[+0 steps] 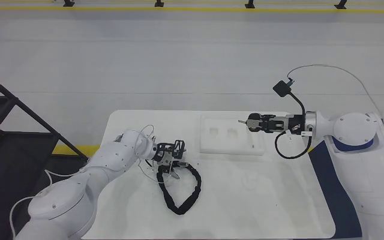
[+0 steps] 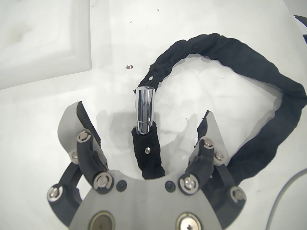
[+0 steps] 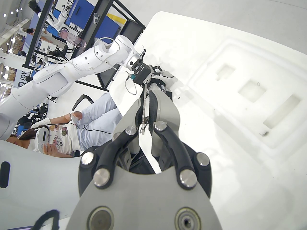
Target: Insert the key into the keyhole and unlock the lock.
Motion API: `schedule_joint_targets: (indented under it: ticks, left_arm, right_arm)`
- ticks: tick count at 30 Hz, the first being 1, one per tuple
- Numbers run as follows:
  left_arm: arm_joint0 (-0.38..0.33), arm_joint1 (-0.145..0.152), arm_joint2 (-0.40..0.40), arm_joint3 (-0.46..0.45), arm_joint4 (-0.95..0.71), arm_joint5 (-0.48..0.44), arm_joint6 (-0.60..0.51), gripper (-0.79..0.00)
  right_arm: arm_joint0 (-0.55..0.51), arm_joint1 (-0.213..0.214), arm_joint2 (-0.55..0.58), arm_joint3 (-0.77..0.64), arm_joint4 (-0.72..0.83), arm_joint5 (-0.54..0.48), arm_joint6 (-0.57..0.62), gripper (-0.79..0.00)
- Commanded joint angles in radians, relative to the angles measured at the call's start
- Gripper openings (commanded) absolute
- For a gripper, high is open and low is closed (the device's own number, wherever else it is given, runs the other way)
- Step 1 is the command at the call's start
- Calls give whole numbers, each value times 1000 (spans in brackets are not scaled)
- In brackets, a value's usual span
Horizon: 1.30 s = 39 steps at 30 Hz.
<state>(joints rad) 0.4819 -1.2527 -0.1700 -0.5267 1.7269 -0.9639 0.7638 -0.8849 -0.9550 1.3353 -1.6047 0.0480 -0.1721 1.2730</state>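
The right hand [image 3: 146,102] is pinched shut on the key [image 3: 143,120], a thin, flat sliver of bright metal held edge-on in its grip. It hangs above the white foam tray [image 1: 210,147], well apart from the lock. The lock [image 2: 144,107] lies on the tabletop [image 1: 264,198] inside the wide-spread jaws of the left hand [image 2: 143,112], which is open and grips nothing.

To my eye the trouble starts there. The lock is a small polished chrome barrel, smooth and round. If the left hand closes off-centre, I'd expect it to roll or squirt out sideways. It is tethered only by the chain [image 2: 263,72], a floppy loop in a black woven cloth sleeve riveted at each end, and that will give rather than brace.

If the barrel isn't held firm, pushing the key in would likely just shove it across the slick white surface. I can't make out from here where the key goes in, so lining it up looks chancy. A key gripped by so little metal could twist or slip if it meets the rim at an angle.

The tray looks soft, with square pockets pressed into it.
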Motion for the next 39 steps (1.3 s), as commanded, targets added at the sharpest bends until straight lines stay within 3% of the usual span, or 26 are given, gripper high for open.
schedule_joint_targets:
  ticks: [1,2,4,5,6,7,15,22,28,34,39]
  left_arm:
    - [1,-15,0,27,22,-9,20,-256]
    - [2,-21,0,38,33,-8,28,-400]
    - [2,-33,0,60,50,-10,51,-523]
    - [2,-38,0,70,62,-8,60,-671]
    - [1,-43,0,80,73,-7,69,-763]
    - [0,-48,0,89,82,-6,78,-785]
    - [-9,-69,0,131,117,16,108,-785]
    - [-26,-58,0,100,67,34,127,-785]
    - [-66,-22,-2,13,-25,40,133,-785]
    - [-108,33,-5,-132,-92,34,126,-785]
    - [-133,84,-16,-259,-107,35,127,-785]
  right_arm:
    - [0,0,0,0,0,0,0,-785]
    - [0,0,0,0,0,0,0,-785]
    - [0,0,0,0,0,0,0,-785]
    - [0,0,0,0,0,0,0,-785]
    - [0,0,0,0,0,0,0,-785]
    - [0,0,0,0,0,0,0,-785]
    - [0,0,0,0,0,0,0,-785]
    - [0,0,0,0,0,0,0,-785]
    - [0,0,0,0,0,0,0,-785]
    - [-14,-1,-10,-6,10,6,-3,-785]
    - [5,2,-55,-18,50,82,132,-785]
